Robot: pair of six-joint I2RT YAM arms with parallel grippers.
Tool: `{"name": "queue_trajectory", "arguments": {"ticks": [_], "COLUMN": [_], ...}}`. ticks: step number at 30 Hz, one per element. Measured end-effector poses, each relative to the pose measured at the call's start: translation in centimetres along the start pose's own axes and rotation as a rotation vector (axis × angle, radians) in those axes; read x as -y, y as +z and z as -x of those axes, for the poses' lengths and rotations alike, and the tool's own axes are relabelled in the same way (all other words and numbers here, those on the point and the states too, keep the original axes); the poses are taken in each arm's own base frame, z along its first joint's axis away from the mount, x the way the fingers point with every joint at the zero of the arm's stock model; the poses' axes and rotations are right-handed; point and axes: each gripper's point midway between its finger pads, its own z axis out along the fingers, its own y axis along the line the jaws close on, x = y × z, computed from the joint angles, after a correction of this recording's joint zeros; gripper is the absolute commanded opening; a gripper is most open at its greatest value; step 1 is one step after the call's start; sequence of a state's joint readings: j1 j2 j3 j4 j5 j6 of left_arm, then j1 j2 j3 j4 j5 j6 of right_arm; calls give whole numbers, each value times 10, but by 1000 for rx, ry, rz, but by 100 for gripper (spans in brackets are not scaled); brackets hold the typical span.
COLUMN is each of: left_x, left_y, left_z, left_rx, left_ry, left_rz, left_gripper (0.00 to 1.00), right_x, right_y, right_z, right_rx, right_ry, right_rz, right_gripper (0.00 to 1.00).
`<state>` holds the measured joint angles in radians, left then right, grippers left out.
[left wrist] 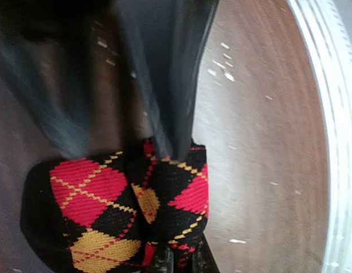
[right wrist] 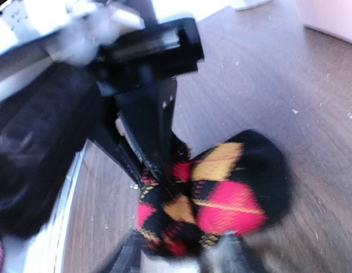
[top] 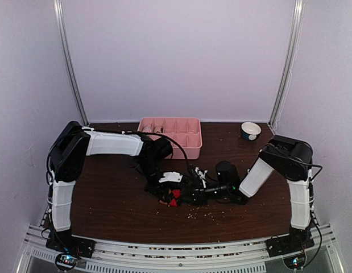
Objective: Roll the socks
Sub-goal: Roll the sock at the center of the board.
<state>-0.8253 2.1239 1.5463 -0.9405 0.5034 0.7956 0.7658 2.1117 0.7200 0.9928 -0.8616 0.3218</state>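
Bunched black sock (left wrist: 107, 210), red/yellow diamonds; L pincer (left wrist: 167, 151) nips it, R pincer (right wrist: 178, 256) parted.

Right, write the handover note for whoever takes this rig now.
Left claw: shut, pinching the argyle sock from above.
Right claw: jaws apart, straddling one end of the same sock; it looks like no grip.
Where: the sock sits bunched in a lump in the middle of the table, nearer than the pink tray. No other sock is clearly visible.
Done: this sock looks partly rolled, judging by its folded shape.
Left: finish and tuck the roll, then release. I cannot tell whether more socks wait.
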Motion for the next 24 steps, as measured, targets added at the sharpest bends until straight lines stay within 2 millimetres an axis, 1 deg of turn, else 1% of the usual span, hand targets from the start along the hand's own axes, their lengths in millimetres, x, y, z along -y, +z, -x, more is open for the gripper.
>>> {"name": "queue_trajectory", "arguments": {"ticks": [1, 2, 5, 8, 10, 11, 12, 15, 17, 19, 20, 22, 24], "left_x": [6, 12, 28, 42, 48, 49, 51, 52, 51, 50, 49, 48, 48], "left_y": [0, 0, -1, -3, -5, -5, -4, 1, 6, 7, 7, 8, 8], "left_z": [-3, -6, -16, -23, -26, -27, -28, -32, -33, -34, -34, -34, -35], "left_rx": [-9, -18, -57, -93, -111, -116, -123, -140, -149, -155, -156, -158, -162], "left_ry": [-16, -32, -81, -141, -184, -202, -221, -275, -317, -357, -380, -420, -453], "left_rz": [-27, -53, -118, -167, -188, -194, -202, -225, -253, -276, -288, -310, -328], "left_gripper": [0, 0, 0, 0, 0, 0, 0, 0, 0, 0, 0, 0, 0], "right_x": [-2, -4, -10, -4, 3, 6, 14, 29, 37, 44, 47, 49, 42], "right_y": [-4, -8, -16, -28, -42, -52, -65, -94, -111, -125, -129, -129, -124], "right_z": [1, 3, 8, 6, 2, -2, -6, -12, -12, -8, -1, 6, 5], "right_rx": [12, 25, 51, 70, 77, 77, 78, 108, 169, 244, 291, 338, 338], "right_ry": [-9, -17, -49, -69, -69, -65, -54, -19, 37, 84, 92, 89, 63], "right_rz": [-8, -16, -38, -123, -221, -276, -363, -535, -592, -600, -585, -560, -538], "right_gripper": [96, 100, 100, 100, 100, 100, 100, 100, 100, 100, 100, 100, 100]}}
